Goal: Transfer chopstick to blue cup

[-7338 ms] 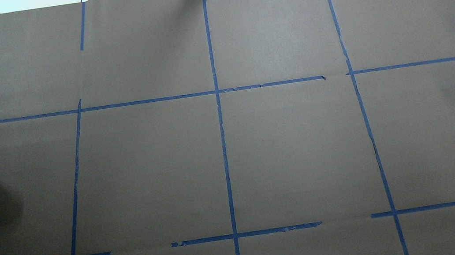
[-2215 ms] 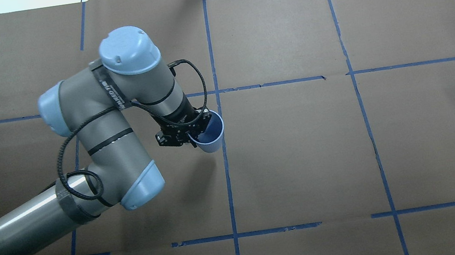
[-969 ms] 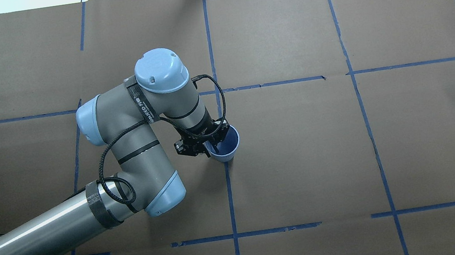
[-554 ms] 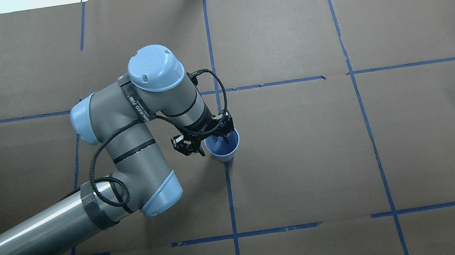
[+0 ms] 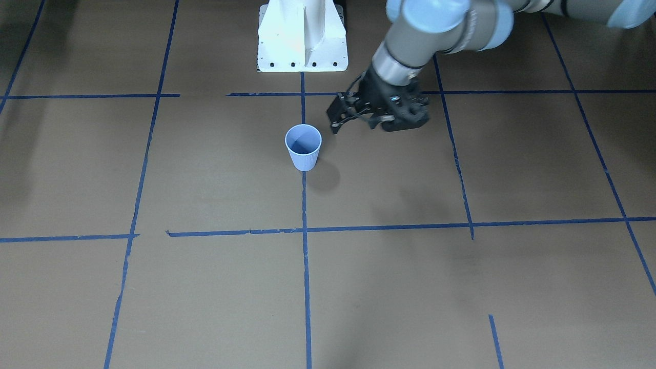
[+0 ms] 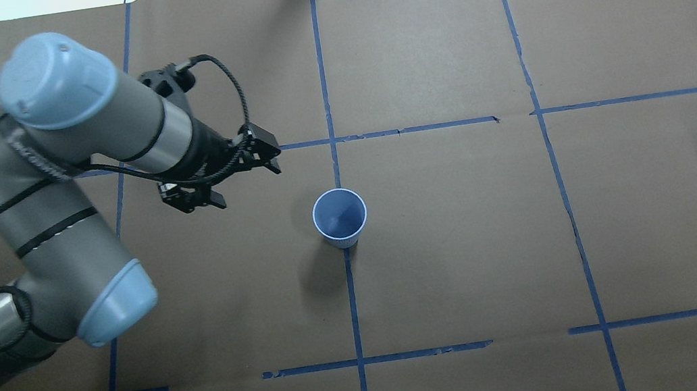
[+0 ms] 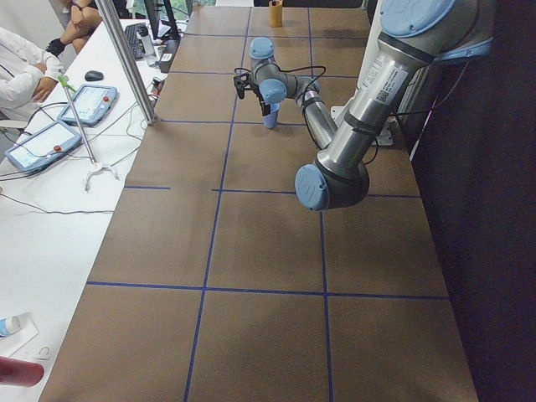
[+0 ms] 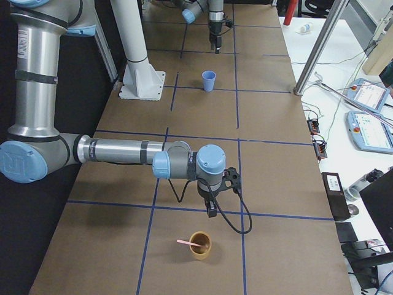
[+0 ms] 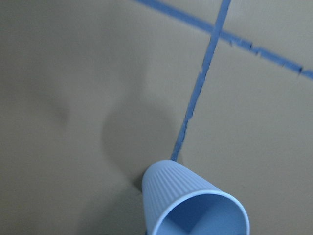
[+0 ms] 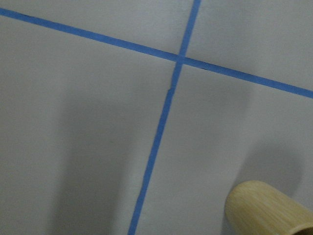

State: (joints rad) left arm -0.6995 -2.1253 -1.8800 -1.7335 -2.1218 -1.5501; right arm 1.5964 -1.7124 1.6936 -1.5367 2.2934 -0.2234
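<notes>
**Blue cup set, chopstick not yet picked**

Left pincer (image 6: pixel 250 182) hangs with its jaws apart and nothing in them, up and to the left of the blue cup (image 6: pixel 339 218), clear of it. The cup stands upright and empty on the centre tape line (image 6: pixel 351 290), mid-desk. The chopstick (image 8: pixel 184 242) is well apart from it, at the robot's right end of the desk, leaning out of a tan wooden cup (image 8: pixel 199 252). The right pincer (image 8: pixel 210 212) points down just beside that cup.

My read: the fetch falls to the right arm.
- Clamp the stick on its exposed part and lift it clear of the tan rim before travelling.
- The blue cup is light paper and the stick is long — lower the tip well inside, then let go gently so it leans on the rim without tipping the cup.
- Keep the left arm out of the approach.

Hard to see:
- Right pincer jaws — apart; only the side view shows them.
- The stick's lower end is hidden inside the tan cup.
- The right wrist view catches only the tan cup's edge, no stick.
- The overhead and front views miss both the stick and the tan cup.
</notes>
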